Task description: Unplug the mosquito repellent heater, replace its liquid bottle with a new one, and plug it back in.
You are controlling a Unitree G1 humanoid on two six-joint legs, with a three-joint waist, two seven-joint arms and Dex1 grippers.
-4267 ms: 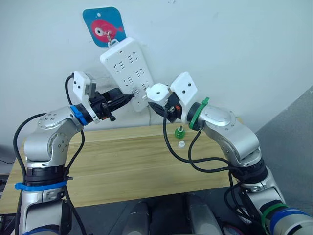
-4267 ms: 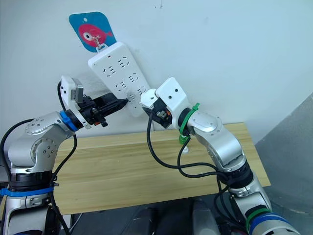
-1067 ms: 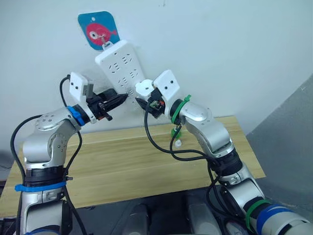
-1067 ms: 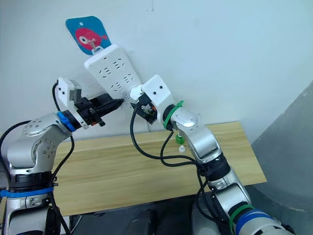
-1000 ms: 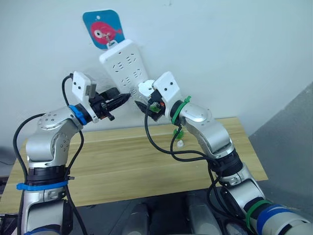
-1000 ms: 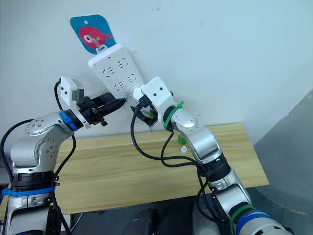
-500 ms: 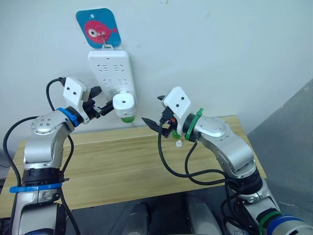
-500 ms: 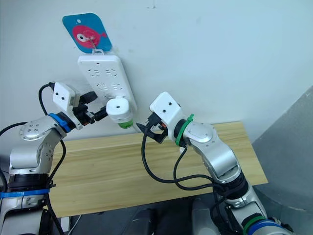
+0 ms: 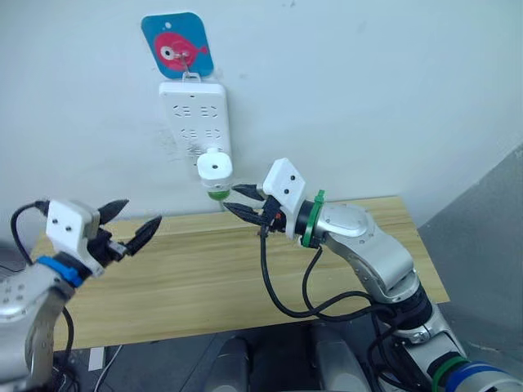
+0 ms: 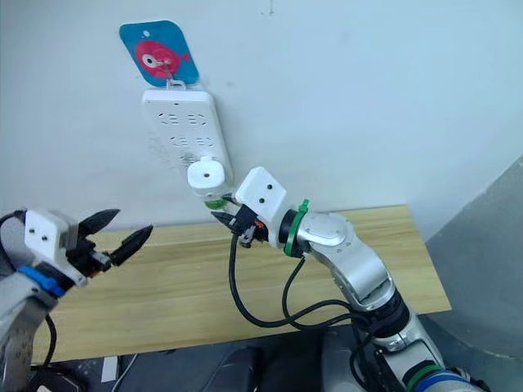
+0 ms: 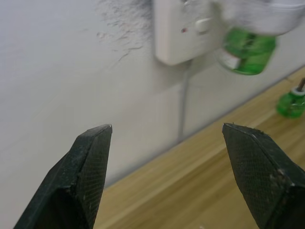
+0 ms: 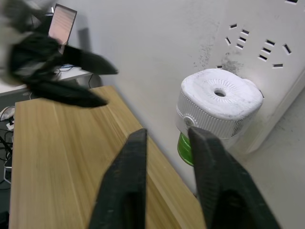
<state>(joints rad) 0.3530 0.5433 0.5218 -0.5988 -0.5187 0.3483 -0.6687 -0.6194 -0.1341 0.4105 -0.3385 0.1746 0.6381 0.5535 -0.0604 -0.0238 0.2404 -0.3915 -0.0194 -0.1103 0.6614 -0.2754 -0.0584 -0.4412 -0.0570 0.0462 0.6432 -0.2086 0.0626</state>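
On the wall above my wooden table [image 9: 196, 269], the white power strip [image 9: 194, 114] hangs upright from a hook on a blue sticker with a pink fish [image 9: 176, 45]. I see the mosquito repellent heater [image 9: 215, 168] plugged into the strip's lower end, its round vent hole facing outward and a green liquid bottle [image 9: 216, 193] seated beneath it. In the left wrist view that bottle [image 11: 246, 48] carries a pale label band, but I cannot read any writing on it. A second green bottle [image 11: 293, 101] stands on the table near the wall, cut off by the edge of that view.

My right gripper [image 9: 243, 201] sits just beside the heater, below and to its right; its two black fingers are slightly apart and grip nothing, and I cannot tell whether a tip touches the bottle. My left gripper [image 9: 129, 220] hangs well apart from the strip, over the table's left end, with its fingers spread wide and empty. The strip's cable [image 11: 182, 110] drops down the wall behind the table.
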